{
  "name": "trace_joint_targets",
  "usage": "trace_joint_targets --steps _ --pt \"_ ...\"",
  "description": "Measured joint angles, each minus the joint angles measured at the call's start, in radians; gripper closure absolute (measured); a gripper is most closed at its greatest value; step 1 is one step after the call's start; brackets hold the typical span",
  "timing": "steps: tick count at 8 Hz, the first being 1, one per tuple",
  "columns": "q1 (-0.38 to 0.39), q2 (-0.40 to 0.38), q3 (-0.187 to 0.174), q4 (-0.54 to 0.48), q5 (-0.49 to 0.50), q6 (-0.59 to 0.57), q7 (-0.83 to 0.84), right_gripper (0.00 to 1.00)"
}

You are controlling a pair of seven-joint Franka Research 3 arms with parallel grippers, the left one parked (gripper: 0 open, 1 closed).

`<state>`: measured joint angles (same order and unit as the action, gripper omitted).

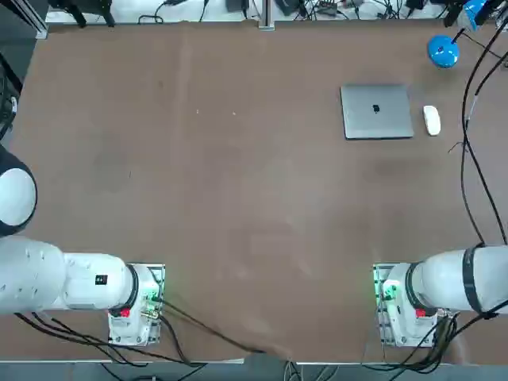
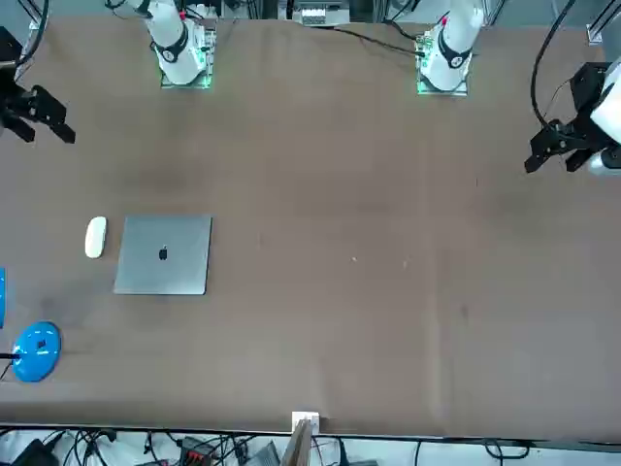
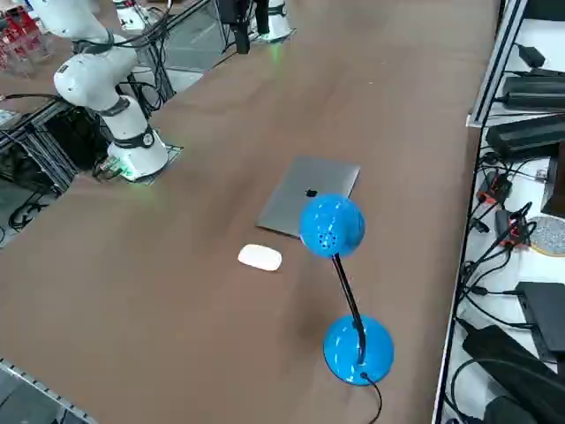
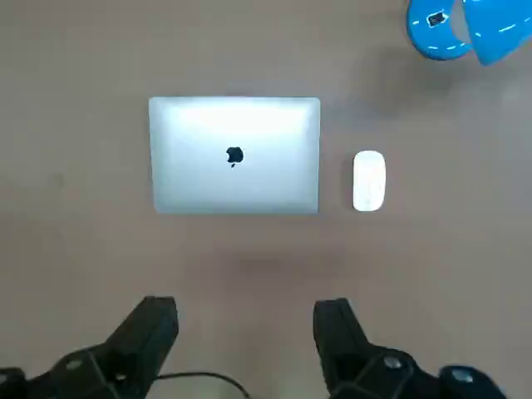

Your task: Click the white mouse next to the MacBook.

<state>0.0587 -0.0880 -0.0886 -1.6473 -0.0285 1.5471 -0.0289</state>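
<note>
a wide brown table (image 1: 238, 198) held only a few things, all gathered in its far corner on the robot's right side. the macbook (image 1: 376, 111) lay flat and closed, lid up, its small dark logo at the centre. the white mouse (image 1: 432, 120) sat just beside the laptop's right edge, apart from it by a narrow strip of bare table, its long side running parallel to that edge, as it would sit ready for a right hand. a blue desk lamp (image 3: 344, 283) stood farther toward the same corner, near the mouse but not touching it; in the side view its round head leaned over toward the laptop.

the right gripper (image 4: 249, 332) hung high above the table on the near side of the laptop, pointing straight down, its two dark fingers (image 4: 154, 328) spread wide with nothing between them. it was well apart from the mouse, so the click had not begun. judging from this, the arm would need to shift over the mouse and probably close its fingers so one tip could press down on the shell.
</note>
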Motion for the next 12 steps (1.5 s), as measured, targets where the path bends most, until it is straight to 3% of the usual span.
trace_joint_targets --steps 5,9,11,12 --pt "-0.008 0.022 -0.012 0.000 0.035 0.000 0.000 0.00" --pt "-0.079 0.160 -0.020 -0.004 0.034 0.036 -0.012 0.02" --pt "-0.111 0.212 -0.021 -0.028 0.027 0.108 -0.018 0.04" --pt "-0.119 0.221 -0.021 -0.064 0.014 0.159 -0.018 0.09"
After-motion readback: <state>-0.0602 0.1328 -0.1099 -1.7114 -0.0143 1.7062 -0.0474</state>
